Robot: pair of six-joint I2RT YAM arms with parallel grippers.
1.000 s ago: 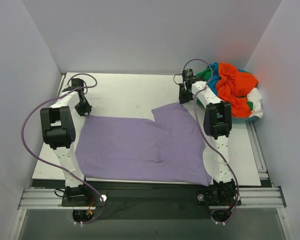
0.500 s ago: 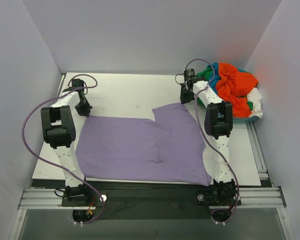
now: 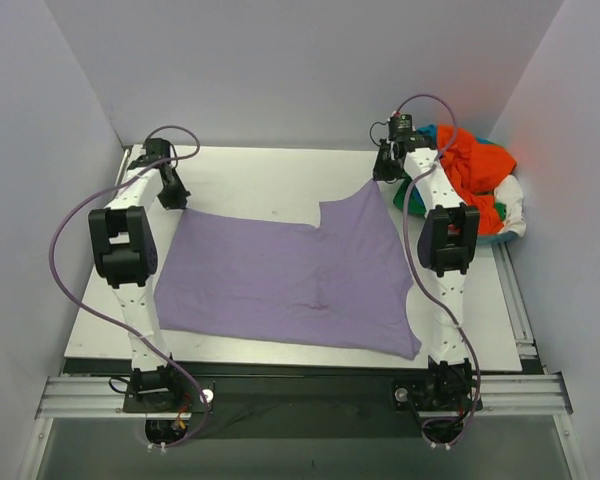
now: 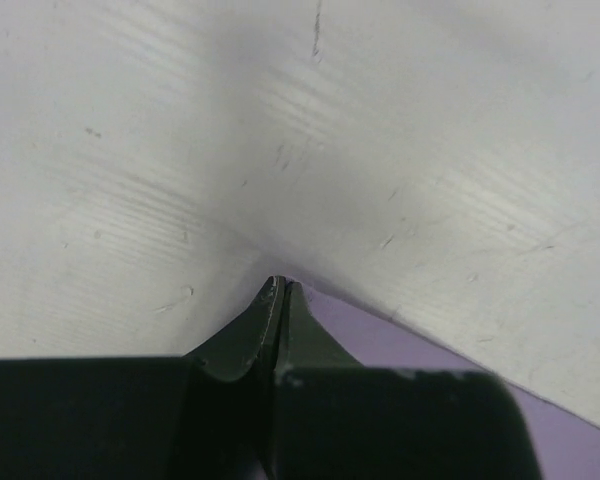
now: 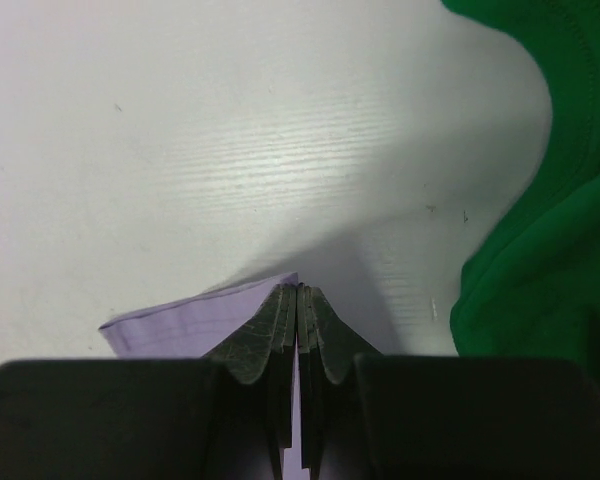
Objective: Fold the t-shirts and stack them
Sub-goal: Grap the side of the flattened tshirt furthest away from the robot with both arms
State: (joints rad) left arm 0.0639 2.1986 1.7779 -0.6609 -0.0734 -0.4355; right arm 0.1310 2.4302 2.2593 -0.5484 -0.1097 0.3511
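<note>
The white table [image 3: 260,185] is carrying a lavender t-shirt [image 3: 280,285], which is lying spread flat across its middle. The far right corner of the garment is standing raised off the surface. A pile of orange-red, green, teal and white t-shirts [image 3: 470,175] is resting at the far right corner.
</note>
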